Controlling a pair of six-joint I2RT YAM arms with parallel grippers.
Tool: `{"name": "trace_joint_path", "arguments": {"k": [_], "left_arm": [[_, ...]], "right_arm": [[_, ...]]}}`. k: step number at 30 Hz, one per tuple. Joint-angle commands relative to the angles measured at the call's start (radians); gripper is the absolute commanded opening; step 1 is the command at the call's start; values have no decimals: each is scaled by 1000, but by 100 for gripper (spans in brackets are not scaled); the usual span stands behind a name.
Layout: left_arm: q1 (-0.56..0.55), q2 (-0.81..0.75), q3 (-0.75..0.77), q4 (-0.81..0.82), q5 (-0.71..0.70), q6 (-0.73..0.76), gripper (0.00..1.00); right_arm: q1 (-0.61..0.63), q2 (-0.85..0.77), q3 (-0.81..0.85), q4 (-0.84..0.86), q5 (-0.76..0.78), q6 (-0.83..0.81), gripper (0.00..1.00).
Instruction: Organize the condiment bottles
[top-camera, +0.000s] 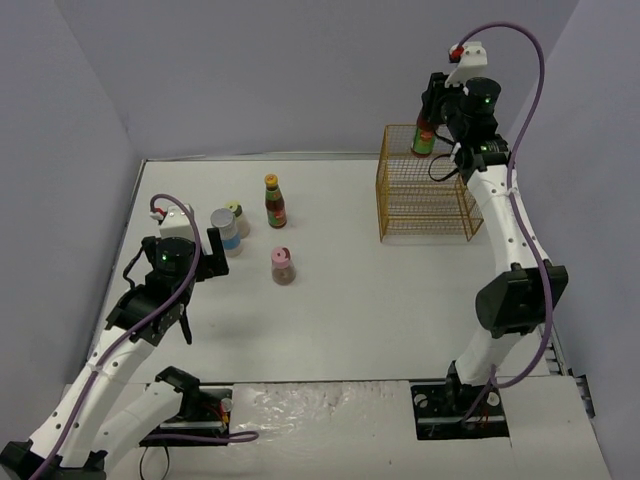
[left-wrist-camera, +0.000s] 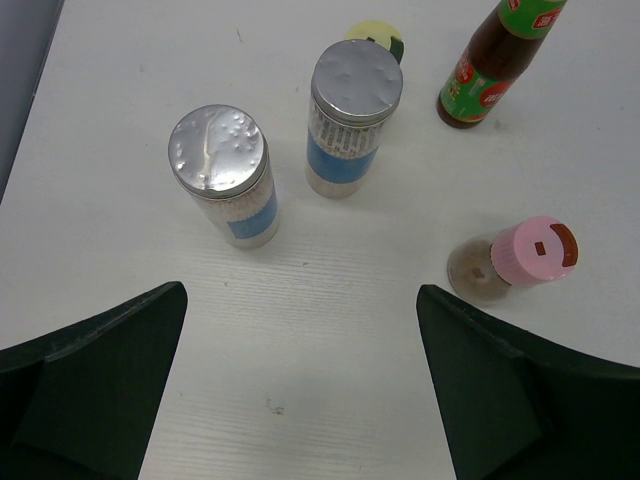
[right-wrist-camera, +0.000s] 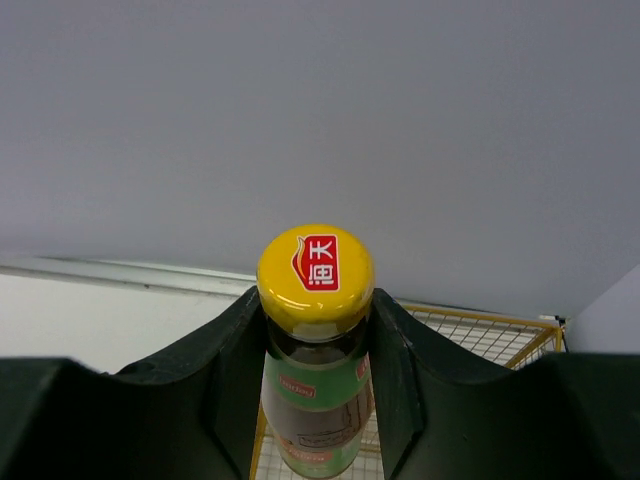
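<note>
Beneath both arms, the white bench (top-camera: 340, 320) carries every item except one bottle. Below the right hand (right-wrist-camera: 315, 340) stands the yellow wire basket (top-camera: 425, 190); the right wrist view shows only a few of its wires, behind the bottle and low in the frame.

The right hand is clamped on the neck of a yellow-capped dark bottle (right-wrist-camera: 315, 400), held upright. The bottle's lower label and base are visible just above the frame edge. It cannot be determined whether the base sits above the basket rim or already inside it.

The left hand (left-wrist-camera: 300, 292) is spread wide and grips nothing. Only the tips of its two fingers (left-wrist-camera: 110, 380) are visible.

Ahead of the left hand, five bottles stand upright on the bench:
- Second dark bottle (left-wrist-camera: 495, 70), far right, with its cap cut off.
- Near silver-lidded bottle (left-wrist-camera: 225, 180), ahead and left.
- Far silver-lidded bottle (left-wrist-camera: 350, 115), just beyond it.
- Pink-capped bottle (left-wrist-camera: 520, 258), closest to the right finger.
- Yellow-green-capped bottle (left-wrist-camera: 372, 33), mostly hidden behind the far silver lid, with only the cap edge visible.
</note>
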Motion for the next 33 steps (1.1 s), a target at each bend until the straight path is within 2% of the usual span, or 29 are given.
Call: {"name": "trace_joint_path", "arguments": {"k": [1,14,21,33], "left_arm": [[9,9,12,38,11,-5,97],[12,23,10,38,22,-5,97],[13,31,10,35,22,-5,97],[13,43,9,37,26,-3,97]], "right_arm": [[-42,28,151,219,-65,-3,0],[-82,103,167,331,34,0,0],[-84,116,109,360,89,3,0],[-125,106,-107,456,118,6,0]]}}
